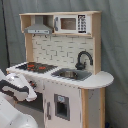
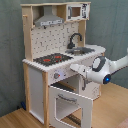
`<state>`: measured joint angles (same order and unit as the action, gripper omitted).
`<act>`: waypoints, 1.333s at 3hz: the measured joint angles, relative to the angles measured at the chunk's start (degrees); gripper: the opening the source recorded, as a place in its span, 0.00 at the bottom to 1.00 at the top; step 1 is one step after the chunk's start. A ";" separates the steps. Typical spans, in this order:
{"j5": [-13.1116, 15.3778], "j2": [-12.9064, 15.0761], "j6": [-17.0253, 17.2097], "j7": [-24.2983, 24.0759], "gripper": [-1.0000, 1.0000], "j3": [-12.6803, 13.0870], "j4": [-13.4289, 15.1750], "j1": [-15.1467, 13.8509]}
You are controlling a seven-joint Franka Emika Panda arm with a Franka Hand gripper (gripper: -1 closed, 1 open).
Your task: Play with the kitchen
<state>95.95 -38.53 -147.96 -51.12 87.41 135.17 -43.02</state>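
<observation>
Pale wood kitchen (image 2: pixel 55 60) stands tall, its oven door (image 2: pixel 67 102) swung open at 6 o'clock. Your gripper (image 2: pixel 75 67) reaches near the knobs, maybe to turn one; I cannot tell its finger state.

A grey curtain (image 1: pixel 115 60) is seen hung behind the kitchen (image 1: pixel 62 65) in both exterior views; a wooden floor (image 2: pixel 112 107) is seen beneath it in the second exterior view.

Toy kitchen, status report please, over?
Gripper at the kitchen front, fingers unclear. Oven door swung open. Hob bare. Nothing blocking.
</observation>
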 joint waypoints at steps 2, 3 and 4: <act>0.23 -0.14 0.04 -12.34 0.00 0.00 -0.05 0.03; 0.37 -0.19 0.10 -18.55 0.00 0.00 -0.06 0.05; 0.45 -0.23 0.10 -22.78 0.00 0.28 -0.44 0.24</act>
<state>96.41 -38.76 -147.86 -73.90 87.69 134.73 -42.79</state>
